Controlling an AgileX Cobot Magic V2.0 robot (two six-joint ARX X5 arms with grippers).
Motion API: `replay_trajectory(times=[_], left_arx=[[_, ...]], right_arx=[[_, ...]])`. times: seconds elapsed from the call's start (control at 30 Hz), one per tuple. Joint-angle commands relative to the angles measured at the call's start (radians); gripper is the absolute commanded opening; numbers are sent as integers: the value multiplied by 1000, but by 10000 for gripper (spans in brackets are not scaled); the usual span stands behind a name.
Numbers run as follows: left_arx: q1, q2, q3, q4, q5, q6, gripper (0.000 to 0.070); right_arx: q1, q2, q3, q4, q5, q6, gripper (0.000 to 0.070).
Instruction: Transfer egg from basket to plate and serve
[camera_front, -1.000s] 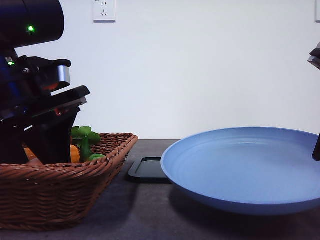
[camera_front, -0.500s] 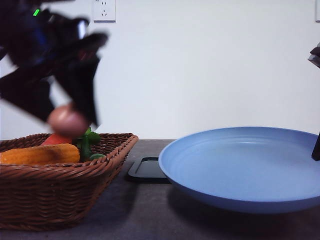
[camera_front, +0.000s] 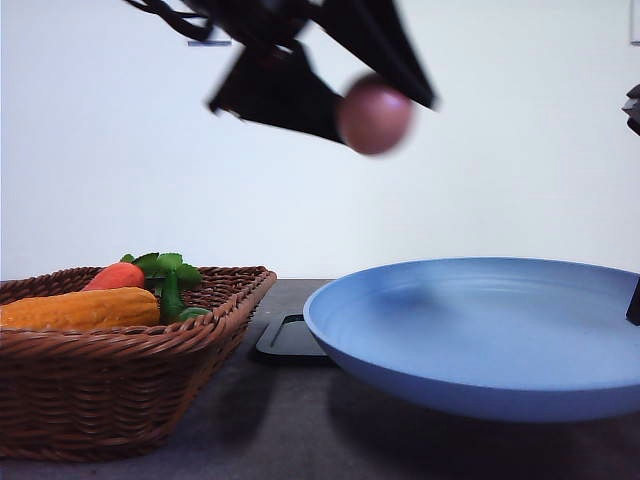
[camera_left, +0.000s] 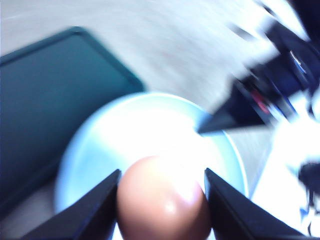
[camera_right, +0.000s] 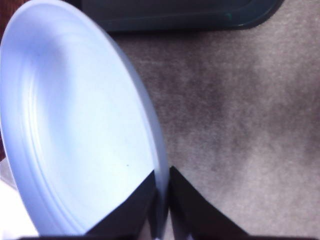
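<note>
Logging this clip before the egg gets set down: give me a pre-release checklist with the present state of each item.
1. Egg held between the left gripper jaws: ok.
2. Egg clear of the basket: ok, high above the table.
3. Egg over the plate: ok by the left wrist view; front view puts it near the plate's left side.
4. Plate bare where the egg would land: ok.
5. Right gripper shut on the plate rim: ok.
6. Arm settled: not ok, motion blur.

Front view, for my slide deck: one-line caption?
Left gripper carries the egg above the blue plate.
</note>
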Motion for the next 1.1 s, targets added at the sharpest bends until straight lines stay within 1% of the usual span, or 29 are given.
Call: replay_trajectory(times=[0.0, 0.1, 0.23, 0.3, 0.4, 0.53, 0.7, 0.83, 0.97, 1.07], left_arx=[[-31, 49, 16, 19, -23, 94, 173], [-67, 118, 16, 39, -60, 130, 174], [-85, 194, 16, 68, -99, 132, 205], [-87, 221, 16, 82, -107, 132, 229], [-86, 246, 16, 85, -111, 132, 245], [-87, 262, 16, 85, -122, 132, 246], [-87, 280, 16, 85, -124, 132, 308], [-87, 289, 16, 83, -126, 132, 316], [-89, 283, 16, 81, -126, 131, 388], [-88, 257, 19, 69, -126, 131, 408]], right_arx=[[3, 6, 12, 7, -13, -14, 0], [3, 6, 12, 7, -15, -14, 0], [3, 6, 12, 6, -21, -15, 0], [3, 6, 12, 4, -21, -15, 0], [3, 6, 12, 2, -21, -17, 0], [3, 6, 12, 1, -21, -21, 0], [3, 6, 12, -1, -22, -25, 0], [3, 6, 12, -10, -22, -28, 0], [3, 7, 12, -21, -23, -30, 0], [3, 7, 12, -28, -24, -30, 0]])
